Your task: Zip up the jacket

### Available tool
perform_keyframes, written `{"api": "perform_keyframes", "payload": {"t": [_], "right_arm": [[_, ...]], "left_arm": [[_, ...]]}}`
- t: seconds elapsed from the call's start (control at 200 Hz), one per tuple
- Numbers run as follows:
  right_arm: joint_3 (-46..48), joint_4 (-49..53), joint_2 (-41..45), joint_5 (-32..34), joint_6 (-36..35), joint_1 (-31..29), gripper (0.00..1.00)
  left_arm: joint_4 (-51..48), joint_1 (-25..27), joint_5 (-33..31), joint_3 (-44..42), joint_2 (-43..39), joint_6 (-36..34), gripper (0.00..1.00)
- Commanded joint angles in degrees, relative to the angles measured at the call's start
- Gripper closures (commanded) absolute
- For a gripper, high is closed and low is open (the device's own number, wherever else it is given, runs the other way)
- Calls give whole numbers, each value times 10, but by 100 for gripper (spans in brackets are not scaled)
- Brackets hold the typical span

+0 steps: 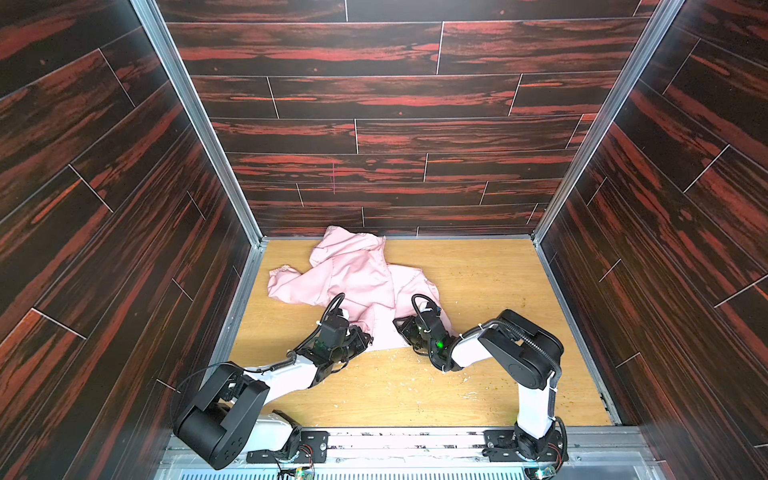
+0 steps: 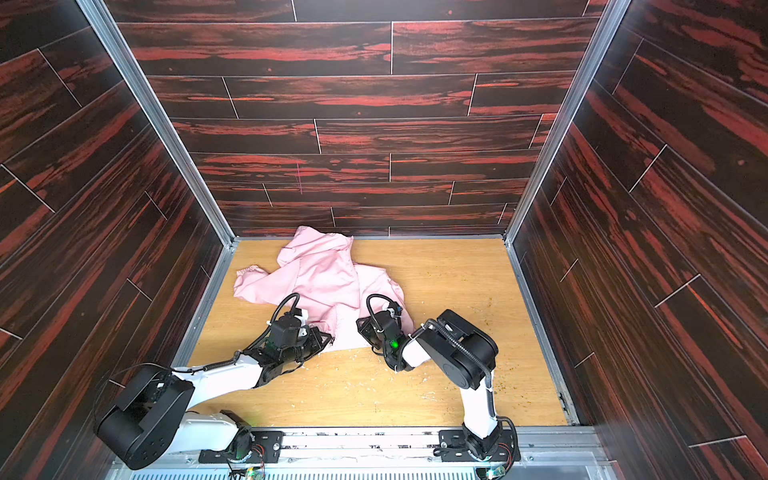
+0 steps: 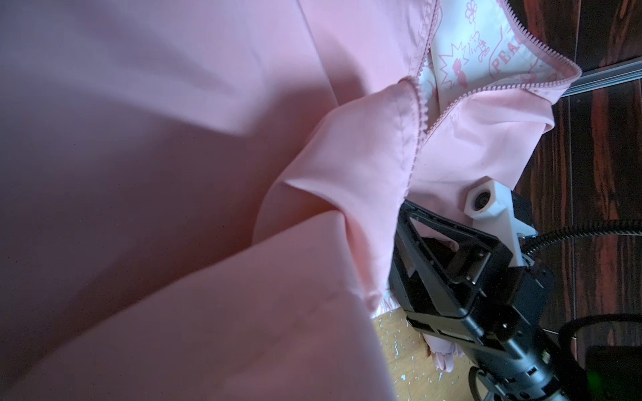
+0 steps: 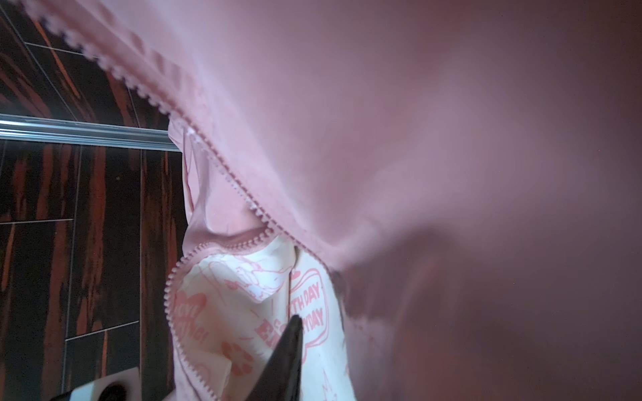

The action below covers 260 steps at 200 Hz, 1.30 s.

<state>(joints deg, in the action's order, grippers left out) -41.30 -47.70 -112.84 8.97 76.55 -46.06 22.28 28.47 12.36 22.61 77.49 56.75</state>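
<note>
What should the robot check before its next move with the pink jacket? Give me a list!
1. Hold of left gripper on jacket hem: ok, shut on it.
2. Hold of right gripper on the other side: cannot tell.
3. Zipper teeth joined: not ok, the rows stand apart and the lining shows between them.
4. Slider found: cannot tell, none in view.
5. Arms uncrossed: ok, each works on its own side.

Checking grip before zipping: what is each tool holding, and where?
The left tool looks shut on the jacket at its bottom hem; the right tool touches that hem, grip unclear.
</note>
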Motion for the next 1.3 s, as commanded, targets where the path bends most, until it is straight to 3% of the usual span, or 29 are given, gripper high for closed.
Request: {"api": "perform_keyframes", "payload": {"t": [0.0,0.205,0.681,0.857,1.298], "right_arm": [[-4,-6,-30,15,16,5,71],[-3,-30,-47,14,27,10,74],[8,-72,-41,-16,-2,20,92],[22,-90,2,-63,-45,24,100],[36,-122,137,-234,-89,82,100]], "left_arm": [[-6,1,-8,-2,-19,-7,100],[-11,1,-9,-5,-25,-9,100],[-27,1,-16,-12,-39,-10,100],[-33,1,-22,-8,-48,-8,100],[36,-15,6,62,-99,-19,100]]}}
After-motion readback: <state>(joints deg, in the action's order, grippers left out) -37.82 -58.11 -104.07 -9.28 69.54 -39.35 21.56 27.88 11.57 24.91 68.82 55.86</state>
